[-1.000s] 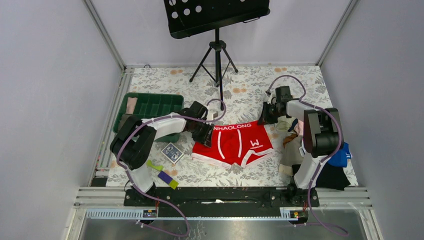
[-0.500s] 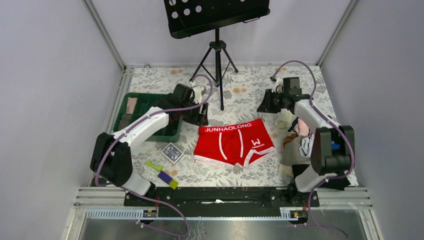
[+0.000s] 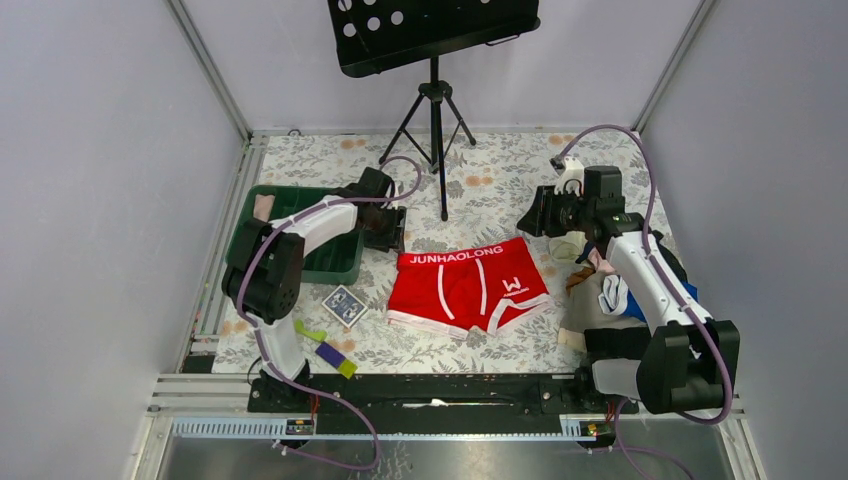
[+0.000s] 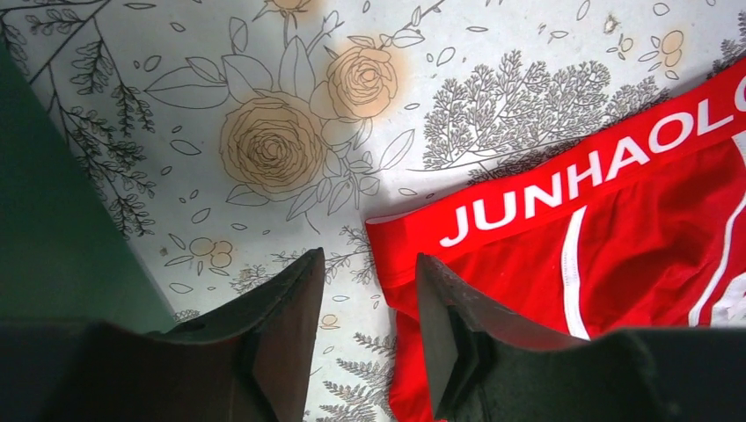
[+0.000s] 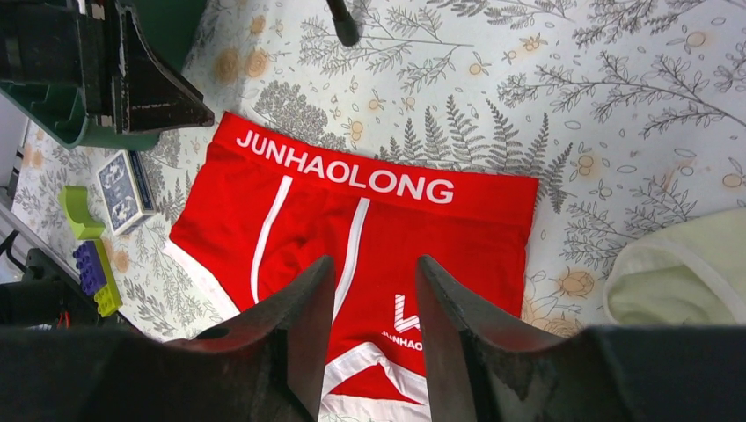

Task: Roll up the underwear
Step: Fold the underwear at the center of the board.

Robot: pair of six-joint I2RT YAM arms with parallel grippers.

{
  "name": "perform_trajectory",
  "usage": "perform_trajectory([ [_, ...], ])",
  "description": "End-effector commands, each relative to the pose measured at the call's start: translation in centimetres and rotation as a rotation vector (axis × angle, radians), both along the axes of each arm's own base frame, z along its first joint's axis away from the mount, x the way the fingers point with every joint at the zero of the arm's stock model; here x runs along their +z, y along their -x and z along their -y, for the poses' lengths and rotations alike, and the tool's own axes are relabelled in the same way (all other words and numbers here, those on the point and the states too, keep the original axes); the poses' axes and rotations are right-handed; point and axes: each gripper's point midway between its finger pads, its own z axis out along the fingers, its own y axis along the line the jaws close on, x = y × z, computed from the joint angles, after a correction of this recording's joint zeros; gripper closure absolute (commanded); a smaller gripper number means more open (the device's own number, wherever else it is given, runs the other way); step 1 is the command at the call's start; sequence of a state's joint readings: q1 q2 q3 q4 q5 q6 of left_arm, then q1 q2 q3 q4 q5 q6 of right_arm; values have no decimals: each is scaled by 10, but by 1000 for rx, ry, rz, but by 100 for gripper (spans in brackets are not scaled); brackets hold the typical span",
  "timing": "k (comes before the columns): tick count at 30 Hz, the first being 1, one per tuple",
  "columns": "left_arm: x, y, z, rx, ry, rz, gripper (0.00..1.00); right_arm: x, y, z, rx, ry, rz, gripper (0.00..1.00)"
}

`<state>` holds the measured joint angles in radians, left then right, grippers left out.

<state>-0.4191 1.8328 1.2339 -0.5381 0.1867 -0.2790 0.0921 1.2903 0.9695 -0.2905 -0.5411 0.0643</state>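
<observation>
The red underwear (image 3: 465, 286) lies flat on the floral table cloth, its waistband with white letters at the far edge. It also shows in the left wrist view (image 4: 616, 229) and in the right wrist view (image 5: 369, 237). My left gripper (image 3: 392, 232) is open and empty, just left of the waistband's left corner; in its own view (image 4: 369, 303) the jaws straddle the cloth's left edge above the table. My right gripper (image 3: 532, 214) is open and empty, raised beyond the underwear's far right corner; in its own view (image 5: 374, 303) it looks down over the cloth.
A green tray (image 3: 290, 215) sits at the left behind my left arm. A music stand's tripod (image 3: 436, 130) stands behind the underwear. A card box (image 3: 343, 305) and small bricks (image 3: 330, 350) lie front left. A pile of clothes (image 3: 610, 300) lies at the right.
My left gripper has moved toward the waistband's left corner and its arm folded back. My right gripper has lifted and shifted slightly back. The underwear has not moved.
</observation>
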Motion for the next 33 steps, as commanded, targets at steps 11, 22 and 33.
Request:
perform_trajectory([
  [11,-21,-3,17,-6,56,-57,65,3,3,-3,34,5,36,53],
  [22,-32,-3,21,-24,46,-87,89,8,38,-44,350,115,203,54],
  [33,-22,2,20,-27,65,-74,100,-8,122,-187,1055,183,563,58],
])
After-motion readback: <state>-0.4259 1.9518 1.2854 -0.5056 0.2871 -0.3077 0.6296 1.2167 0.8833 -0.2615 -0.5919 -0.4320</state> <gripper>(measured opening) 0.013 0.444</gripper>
